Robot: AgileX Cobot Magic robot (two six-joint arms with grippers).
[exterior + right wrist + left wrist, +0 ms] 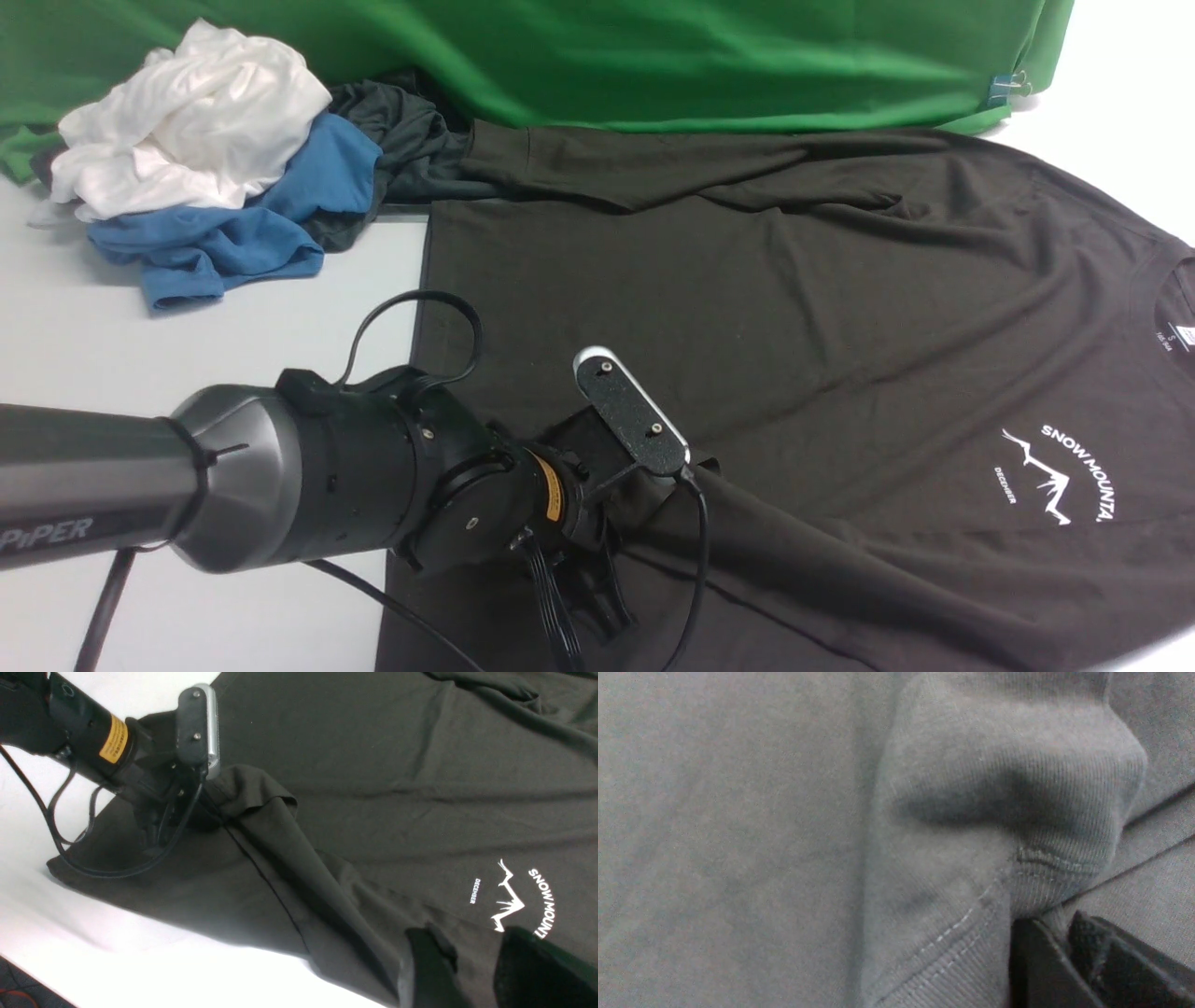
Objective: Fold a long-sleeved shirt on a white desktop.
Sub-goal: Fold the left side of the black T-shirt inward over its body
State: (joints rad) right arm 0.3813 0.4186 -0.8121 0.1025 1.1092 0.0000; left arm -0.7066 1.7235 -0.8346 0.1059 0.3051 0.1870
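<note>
1. A large dark brownish-black cotton long-sleeved shirt (747,327) lay spread face-up on the smooth matte white desktop (187,355). Its crew neck pointed to the robot's right, and a small white mountain logo (1060,471) showed on the chest.
2. The left gripper (587,548) was clamped on the near sleeve's ribbed cuff (1017,788). The cuff was bunched up between the narrow jaws and raised a little above the shirt's body.
3. The right gripper (472,970) hovered high above the desktop, with its jaws partway apart. Its fingers were empty, and its view showed the shirt from well above.
4. The far sleeve (700,163) lay doubled along the shirt's back edge, just in front of the green cloth backdrop (653,56).
5. A heap of crumpled white cloth (187,131), blue cloth (233,233) and a dark grey-green garment (411,140) sat at the far left, touching the shirt's corner.
6. The shirt looked light, limp and unbreakable. It would likely sag and crease wherever unsupported, and drag its neighbouring cloth along when pulled.
7. The thick knit cuff probably gave the surest purchase. Hem corners and shoulder seams looked the next best holds for a clean fold.
</note>
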